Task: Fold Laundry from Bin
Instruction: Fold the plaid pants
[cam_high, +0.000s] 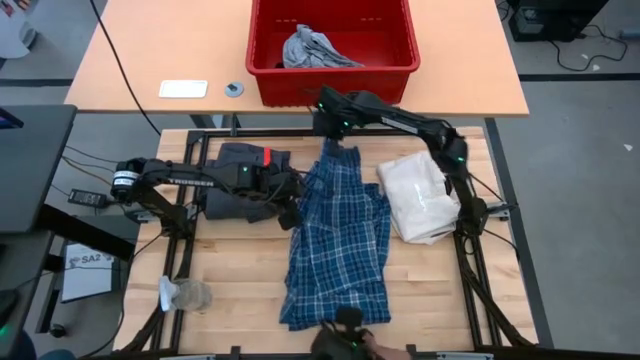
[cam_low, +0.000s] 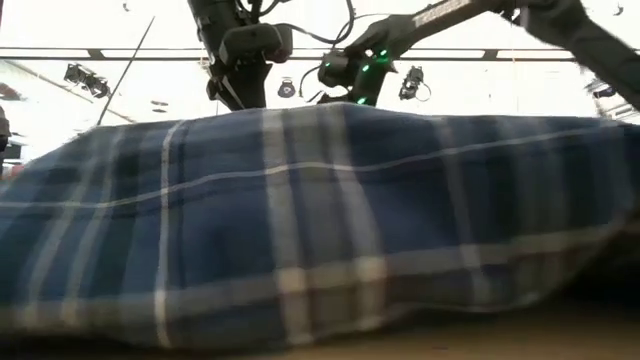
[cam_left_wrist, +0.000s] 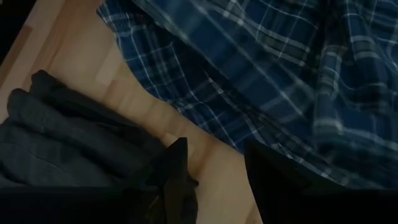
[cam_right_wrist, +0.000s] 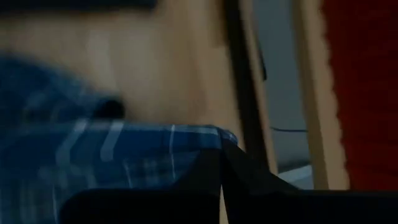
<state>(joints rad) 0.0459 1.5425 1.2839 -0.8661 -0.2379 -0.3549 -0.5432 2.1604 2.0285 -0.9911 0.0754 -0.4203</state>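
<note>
The blue-and-white plaid shirt lies lengthwise down the middle of the wooden table, and its far end rises to my right gripper, which is shut on it. A folded dark grey piece rests on the table to the left. My left gripper hovers open between that piece and the shirt's left edge, with bare wood between its fingers. The red bin stands on the far table with a light grey piece inside. In the low view the shirt spans the width of the picture. My right gripper holds the plaid shirt by its far end, at an edge of the cloth that runs in between the shut fingers. The fingers come from above, slanting down. That end is lifted off the table, while the rest of the shirt lies on the wood.
A white fabric bag lies at the table's right. A small pale crumpled item sits near the front left corner. A white card and a small round disc lie on the far table, left of the bin.
</note>
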